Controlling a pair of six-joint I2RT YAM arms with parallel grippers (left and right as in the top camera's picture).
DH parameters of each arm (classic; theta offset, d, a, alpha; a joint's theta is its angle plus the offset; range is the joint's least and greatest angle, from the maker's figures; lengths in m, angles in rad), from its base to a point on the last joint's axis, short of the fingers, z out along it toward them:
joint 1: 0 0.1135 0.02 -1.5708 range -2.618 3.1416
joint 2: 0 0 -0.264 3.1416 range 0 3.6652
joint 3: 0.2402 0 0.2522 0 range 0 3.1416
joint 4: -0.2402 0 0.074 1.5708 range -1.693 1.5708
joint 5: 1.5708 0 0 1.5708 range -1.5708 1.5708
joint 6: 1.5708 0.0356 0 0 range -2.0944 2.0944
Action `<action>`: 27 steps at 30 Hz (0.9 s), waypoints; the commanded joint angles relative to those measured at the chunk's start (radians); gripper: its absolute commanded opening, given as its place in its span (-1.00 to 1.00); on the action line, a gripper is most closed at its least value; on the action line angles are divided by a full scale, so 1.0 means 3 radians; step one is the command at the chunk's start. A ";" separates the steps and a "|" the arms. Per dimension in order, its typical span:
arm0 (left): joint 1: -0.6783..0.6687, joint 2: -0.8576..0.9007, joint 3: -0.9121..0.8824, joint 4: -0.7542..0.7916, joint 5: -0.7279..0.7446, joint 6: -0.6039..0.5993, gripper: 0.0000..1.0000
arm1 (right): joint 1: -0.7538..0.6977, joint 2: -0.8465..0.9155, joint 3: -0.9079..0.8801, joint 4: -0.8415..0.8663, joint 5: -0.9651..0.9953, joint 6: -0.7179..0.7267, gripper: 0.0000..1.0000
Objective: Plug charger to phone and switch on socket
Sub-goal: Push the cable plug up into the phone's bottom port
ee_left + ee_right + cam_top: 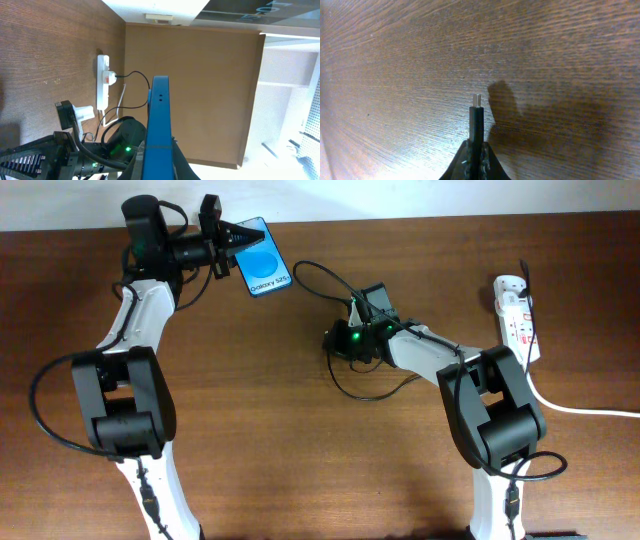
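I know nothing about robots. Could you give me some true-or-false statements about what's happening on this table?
1. The left end effector grips the slim blue-screened black smartphone. True.
2. The thin black charger cable's plug tip is already in the phone. False: the right end effector holds it, apart from the phone.
3. The white oblong power strip lies on the right arm's side. True.
4. Nothing is plugged into the power strip. False: a plug with a black cable sits in it.
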 commanded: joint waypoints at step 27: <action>-0.0200 -0.0070 0.0031 0.0046 -0.0193 0.0455 -1.00 | 0.0114 -0.1282 0.0038 0.0000 -0.1500 0.0060 -0.91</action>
